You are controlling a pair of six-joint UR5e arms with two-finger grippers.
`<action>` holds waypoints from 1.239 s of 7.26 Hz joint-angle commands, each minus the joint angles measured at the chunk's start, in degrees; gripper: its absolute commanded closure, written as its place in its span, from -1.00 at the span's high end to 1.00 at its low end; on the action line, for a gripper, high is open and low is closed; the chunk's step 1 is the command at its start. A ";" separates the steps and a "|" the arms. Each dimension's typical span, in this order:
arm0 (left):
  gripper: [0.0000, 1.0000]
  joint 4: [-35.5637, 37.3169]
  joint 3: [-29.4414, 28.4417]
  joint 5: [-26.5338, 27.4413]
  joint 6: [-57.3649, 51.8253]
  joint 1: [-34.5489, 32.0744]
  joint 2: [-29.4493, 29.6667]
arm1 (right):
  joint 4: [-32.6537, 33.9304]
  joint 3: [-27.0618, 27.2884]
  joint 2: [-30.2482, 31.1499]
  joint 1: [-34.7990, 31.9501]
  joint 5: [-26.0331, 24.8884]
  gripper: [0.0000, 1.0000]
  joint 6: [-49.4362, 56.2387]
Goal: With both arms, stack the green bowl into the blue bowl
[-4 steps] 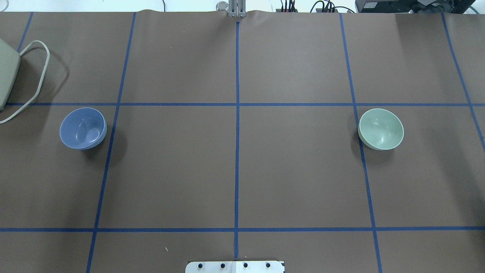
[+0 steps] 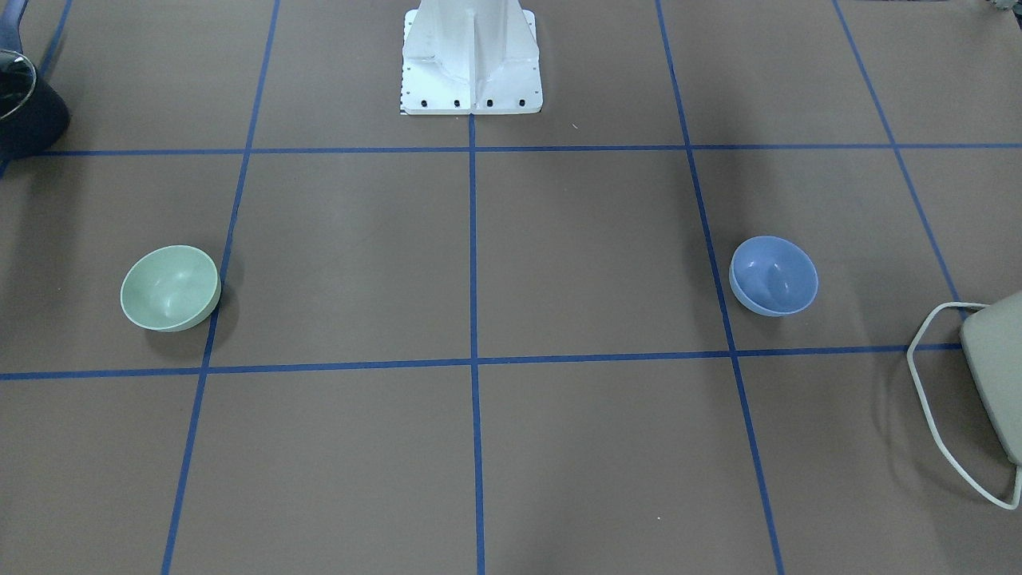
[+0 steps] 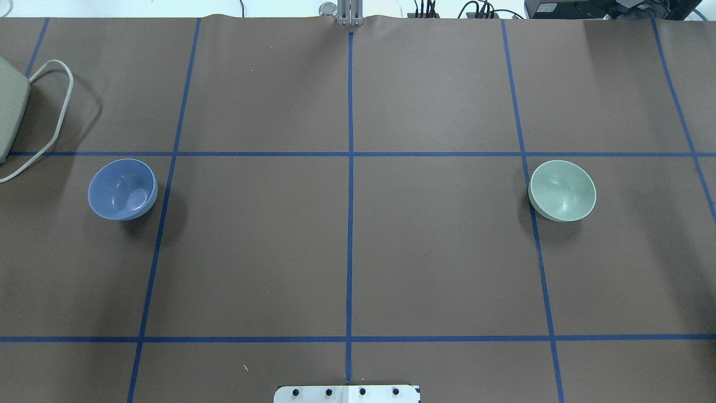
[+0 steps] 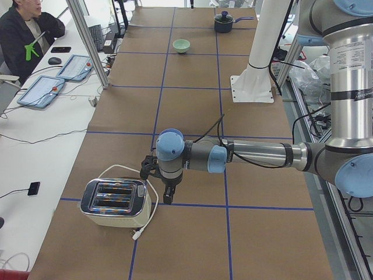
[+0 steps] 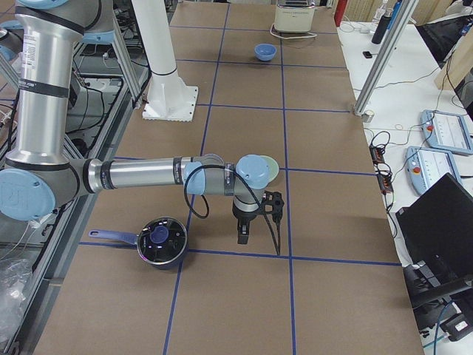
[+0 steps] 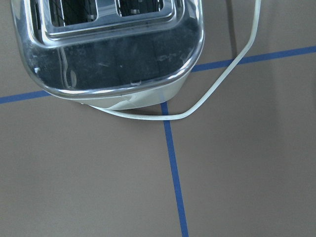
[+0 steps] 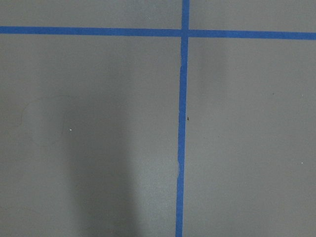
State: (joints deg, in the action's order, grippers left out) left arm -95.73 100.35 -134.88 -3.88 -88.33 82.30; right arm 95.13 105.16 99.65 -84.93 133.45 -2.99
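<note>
Since the earlier overhead frame you will find neither bowl has moved. The blue bowl [image 3: 122, 189] sits upright on the left of the table [image 3: 347, 252]. The green bowl [image 3: 562, 190] sits upright on the right, well apart from it. Both are small, round, smooth and glossy, of matching size. Each lies just beside a blue tape line [image 3: 351, 168].

From the front-facing camera you see the same pair mirrored, either side of the white pedestal [image 2: 471, 56]. A toaster [image 2: 998, 367] with a looped white cord lies beyond the blue bowl, and a dark pot [image 2: 24, 104] sits at the corner beyond the green one.

In the left-end view the left arm [image 4: 256, 154] stretches low over the table. The left gripper [image 4: 168, 197] points down just beside the toaster. It is released, wide open. The green bowl shows far down the table.

In the right-end view the right arm [image 5: 140, 176] reaches out low, and its wrist partly hides the green bowl. The right gripper [image 5: 244, 233] points down near the pot, and it is wide open too. The blue bowl sits far off, near the toaster.

The left wrist camera shows you the toaster's chrome top and cord. The right wrist camera shows only brown table and tape.
</note>
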 commanded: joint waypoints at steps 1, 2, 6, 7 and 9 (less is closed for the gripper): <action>0.98 -3.91 0.02 0.15 0.45 0.00 0.14 | -2.21 0.04 -1.12 0.03 -0.03 1.00 -0.08; 0.98 -6.81 -0.24 -0.03 0.37 0.00 0.32 | -5.54 -0.74 -1.30 0.03 -0.03 1.00 -0.17; 0.98 -22.56 -4.70 -0.55 0.72 0.17 8.26 | -22.88 -1.63 -4.36 0.73 -0.20 1.00 -2.18; 0.98 -23.09 -4.90 -0.47 -0.06 0.26 8.31 | -23.06 -1.46 -4.99 1.34 0.06 1.00 -4.80; 0.98 -29.63 -4.99 -0.38 3.15 5.07 8.14 | -23.06 -0.58 -8.93 8.08 -0.55 1.00 -15.75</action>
State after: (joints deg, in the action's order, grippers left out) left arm -120.56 95.48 -135.28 -3.19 -86.15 90.39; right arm 72.20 103.99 93.34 -81.00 133.23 -11.63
